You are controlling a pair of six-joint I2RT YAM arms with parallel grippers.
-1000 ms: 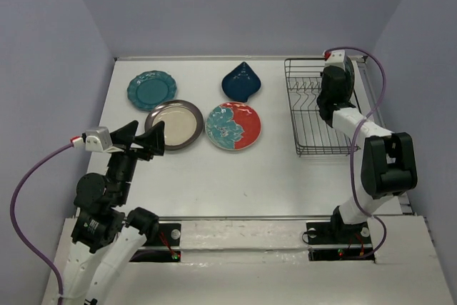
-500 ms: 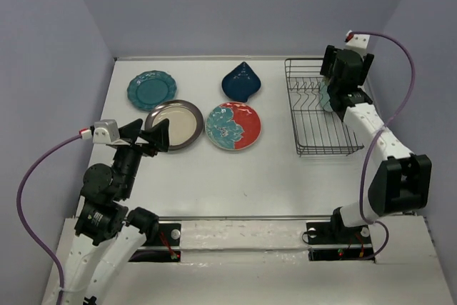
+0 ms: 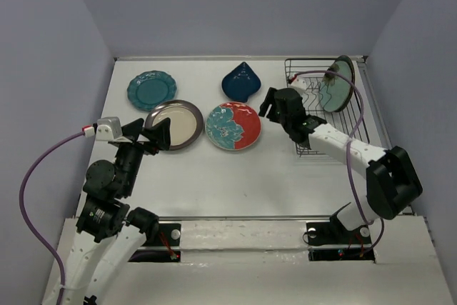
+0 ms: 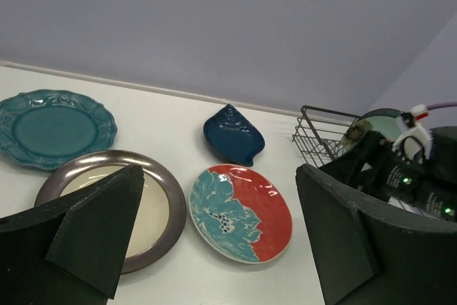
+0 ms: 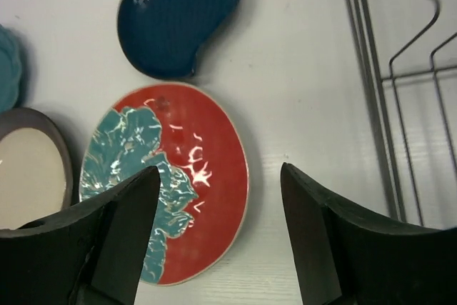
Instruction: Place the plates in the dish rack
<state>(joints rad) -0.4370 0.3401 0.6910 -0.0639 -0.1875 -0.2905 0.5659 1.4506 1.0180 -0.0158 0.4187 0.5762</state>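
Four plates lie flat on the table: a scalloped teal plate [image 3: 151, 90], a navy teardrop plate [image 3: 241, 81], a cream plate with a brown rim [image 3: 173, 124] and a red-and-teal floral plate [image 3: 233, 126]. A greenish plate [image 3: 336, 83] stands on edge at the back of the black wire dish rack [image 3: 325, 141]. My right gripper [image 3: 275, 102] is open above the floral plate's [image 5: 186, 176] right edge, holding nothing [image 5: 218, 241]. My left gripper [image 3: 146, 134] hovers open by the cream plate [image 4: 157, 205], also holding nothing [image 4: 221, 241].
The rack [image 5: 400, 105] stands at the table's right side, against the right wall. The right arm's purple cable [image 3: 353, 148] drapes over the rack. Blue-grey walls close the table at the back and both sides.
The right gripper opened, left the greenish plate standing in the rack, and swung left to above the floral plate. The left gripper shifted slightly right.
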